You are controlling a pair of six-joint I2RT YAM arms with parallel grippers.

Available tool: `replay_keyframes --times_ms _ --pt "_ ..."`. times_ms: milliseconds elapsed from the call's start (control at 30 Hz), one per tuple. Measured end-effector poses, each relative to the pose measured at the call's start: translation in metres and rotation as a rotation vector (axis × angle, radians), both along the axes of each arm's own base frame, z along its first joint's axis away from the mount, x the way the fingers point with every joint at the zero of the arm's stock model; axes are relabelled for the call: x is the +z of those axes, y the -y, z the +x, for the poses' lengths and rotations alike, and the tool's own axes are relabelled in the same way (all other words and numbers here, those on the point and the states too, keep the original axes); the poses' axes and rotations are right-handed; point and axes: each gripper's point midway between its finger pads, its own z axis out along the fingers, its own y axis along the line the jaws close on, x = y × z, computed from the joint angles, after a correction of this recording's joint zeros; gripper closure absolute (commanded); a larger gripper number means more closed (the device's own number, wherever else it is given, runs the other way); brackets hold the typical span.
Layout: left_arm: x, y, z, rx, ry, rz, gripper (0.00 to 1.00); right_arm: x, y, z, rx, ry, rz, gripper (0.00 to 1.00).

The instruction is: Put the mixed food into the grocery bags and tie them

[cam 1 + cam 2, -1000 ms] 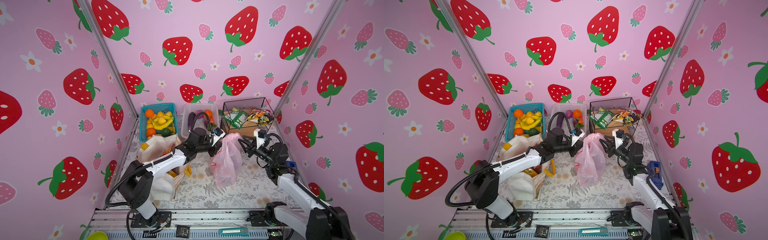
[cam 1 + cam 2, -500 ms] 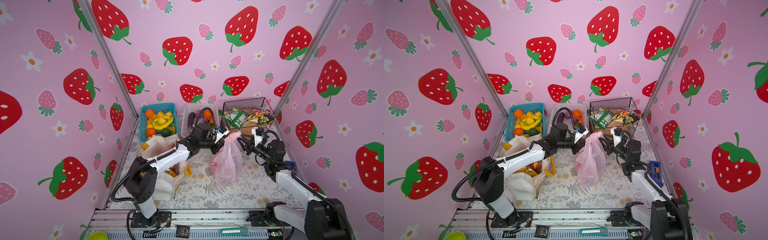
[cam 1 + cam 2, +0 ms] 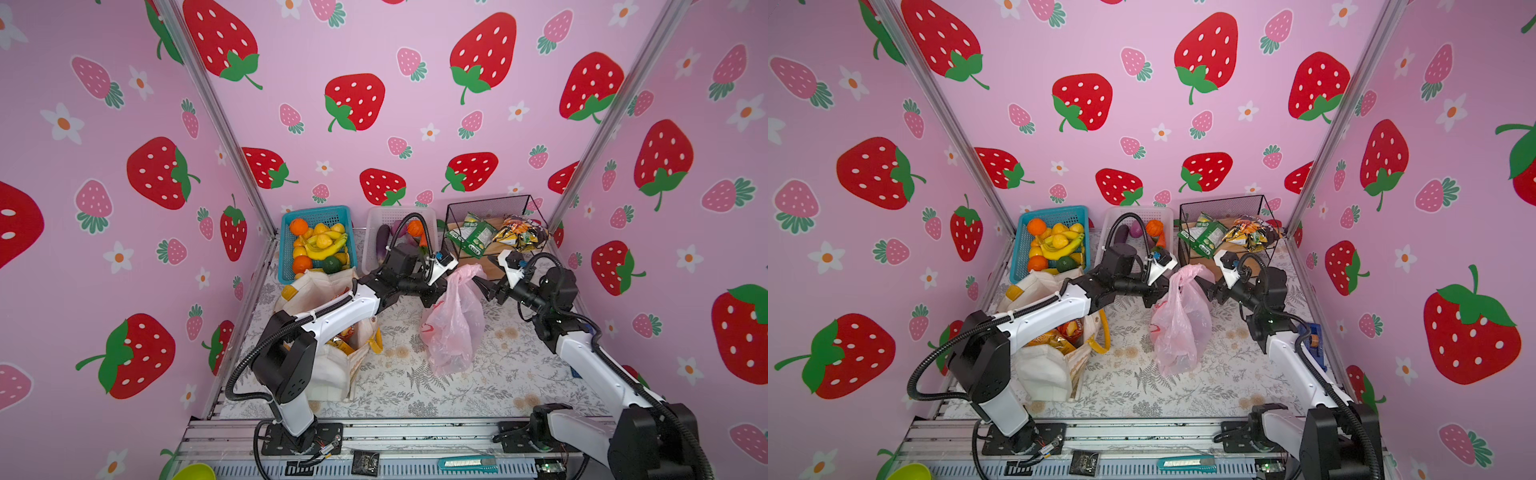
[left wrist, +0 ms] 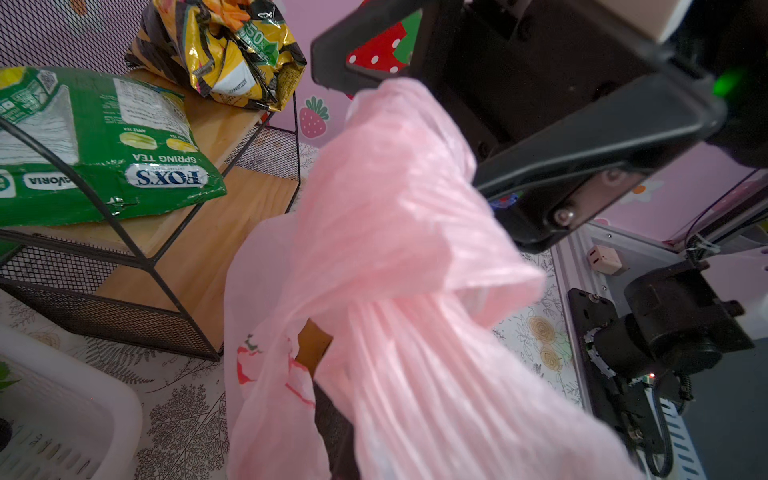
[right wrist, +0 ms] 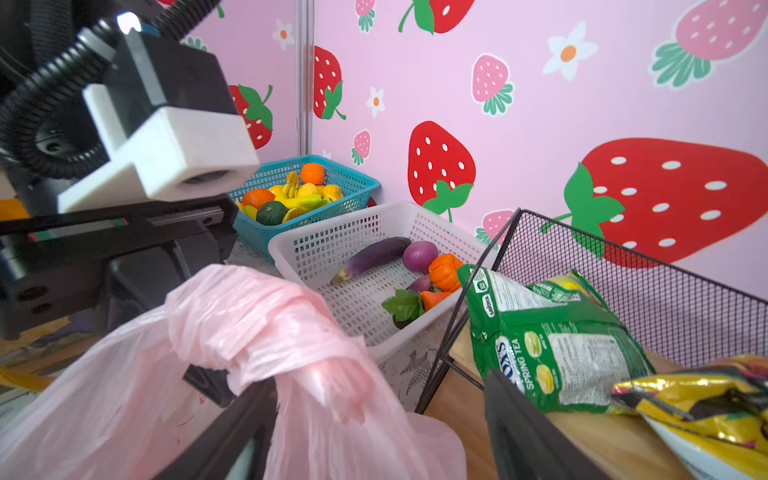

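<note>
The pink plastic grocery bag (image 3: 453, 328) (image 3: 1183, 328) stands filled mid-table, its handles twisted together in a bunch (image 5: 249, 324) at the top. My left gripper (image 3: 437, 293) (image 3: 1156, 296) is shut on the plastic at the bag's upper left; pink film (image 4: 395, 257) hides its jaws in the left wrist view. My right gripper (image 3: 483, 286) (image 5: 374, 436) is open at the bag's upper right, with loose plastic lying between its fingers (image 5: 232, 436). The cream canvas tote (image 3: 332, 365) at the left holds snack packets (image 3: 1054, 338). Toy vegetables (image 5: 374, 257) lie in a white basket (image 3: 376, 224).
A blue basket (image 3: 286, 249) of fruit stands at the back left. At the back right, a black wire basket (image 3: 490, 203) holds green and yellow packets (image 3: 473, 239). A utility knife (image 3: 467, 463) lies on the front rail. A blue object (image 3: 1312, 336) sits by the right wall.
My right gripper's jaws have spread wide and let go of the bag's plastic. My left gripper, still shut on the bag, moved a little toward the back.
</note>
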Motion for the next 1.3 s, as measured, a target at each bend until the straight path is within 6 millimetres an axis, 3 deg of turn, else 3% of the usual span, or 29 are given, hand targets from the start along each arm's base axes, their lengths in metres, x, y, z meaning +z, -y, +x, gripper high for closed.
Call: replay_keyframes --times_ms 200,400,600,867,967,1300 --pt "0.001 0.000 0.000 0.000 0.001 -0.001 1.00 0.006 -0.008 0.001 0.090 0.007 -0.096 0.12" --pt "0.000 0.000 0.000 -0.001 0.000 0.000 1.00 0.001 -0.015 0.008 0.150 -0.036 -0.141 0.19" --pt "-0.004 0.001 0.000 -0.005 -0.011 0.005 1.00 -0.009 -0.020 0.010 0.192 -0.075 -0.155 0.45" --pt "-0.003 0.001 0.000 -0.006 -0.011 0.004 1.00 -0.007 -0.024 0.006 0.223 -0.090 -0.138 0.89" --pt "-0.003 0.001 0.001 -0.002 -0.014 0.003 1.00 -0.010 -0.022 0.003 0.199 -0.110 -0.116 0.99" --pt "0.005 -0.010 0.027 0.115 -0.029 -0.029 1.00 -0.029 0.007 -0.008 -0.076 -0.334 0.014 1.00"
